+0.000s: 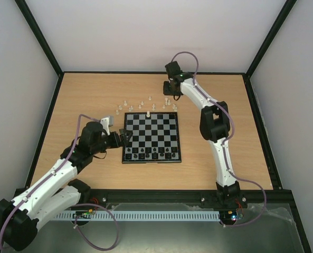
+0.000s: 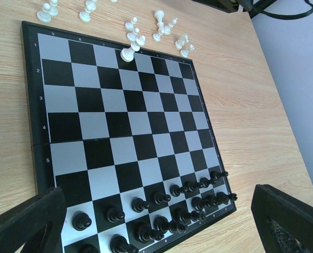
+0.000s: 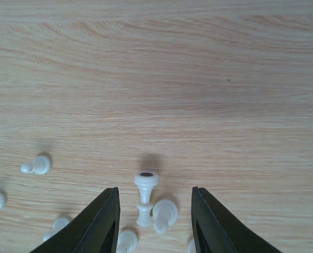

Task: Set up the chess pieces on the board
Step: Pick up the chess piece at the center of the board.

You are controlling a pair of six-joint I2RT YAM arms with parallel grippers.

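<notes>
White piece (image 3: 145, 197) is noted, lying on its side, on the worktop (image 3: 198, 79) beyond the board (image 1: 151, 137) far edge. It is bracketed by the right fingers (image 3: 101, 224), partly narrowed, gaps either side. Left fingers (image 2: 29, 221) are spread wide, farther off.

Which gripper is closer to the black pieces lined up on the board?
Left. The left gripper sits at the board's left edge, near the black pieces; the right gripper is beyond the far edge, over white pieces.

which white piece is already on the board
The lone white piece standing in the far row of the board. All the other white pieces are off it, scattered on the table beyond its far edge.
</notes>
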